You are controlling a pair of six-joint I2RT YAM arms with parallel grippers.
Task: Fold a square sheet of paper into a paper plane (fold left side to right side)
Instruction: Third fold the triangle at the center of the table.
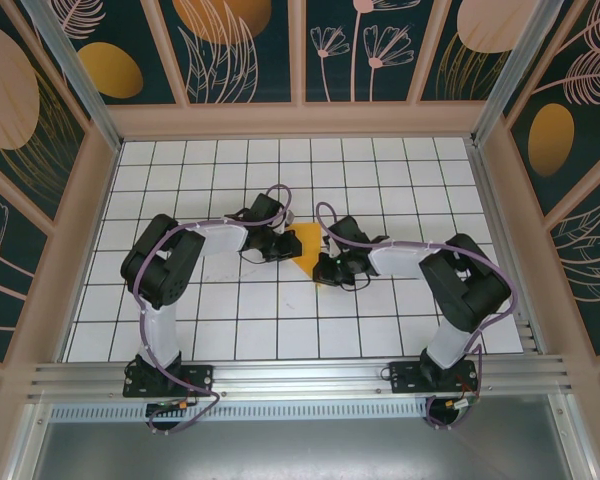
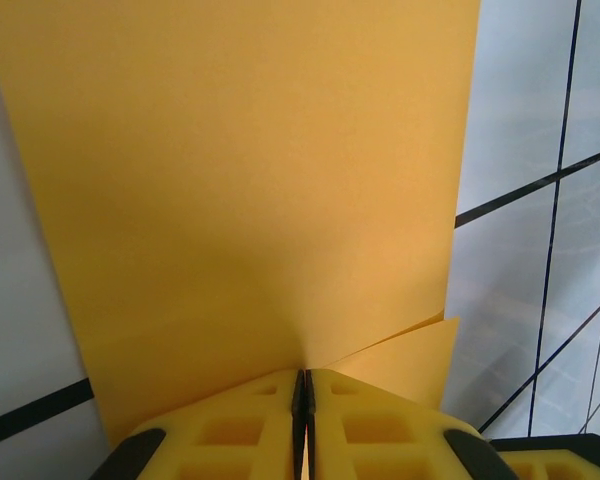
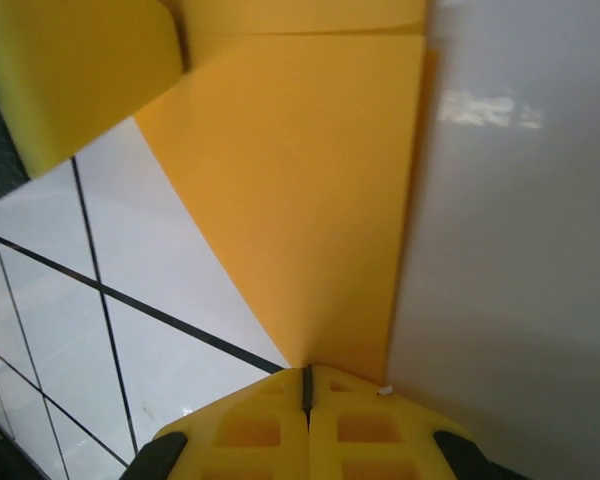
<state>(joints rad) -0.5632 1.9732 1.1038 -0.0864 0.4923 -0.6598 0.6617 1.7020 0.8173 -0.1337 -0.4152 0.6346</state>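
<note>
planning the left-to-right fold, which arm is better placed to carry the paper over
Left, probably. The left gripper is partly open over the orange-yellow paper at its left side, so it could sweep that edge across. The right gripper is shut on a corner at the paper's right side, better suited to anchoring.

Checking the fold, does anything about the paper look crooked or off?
Slightly: beside the left gripper, a second layer of the orange-yellow paper pokes out past the top layer's edge, so the folded edges don't line up.
</note>
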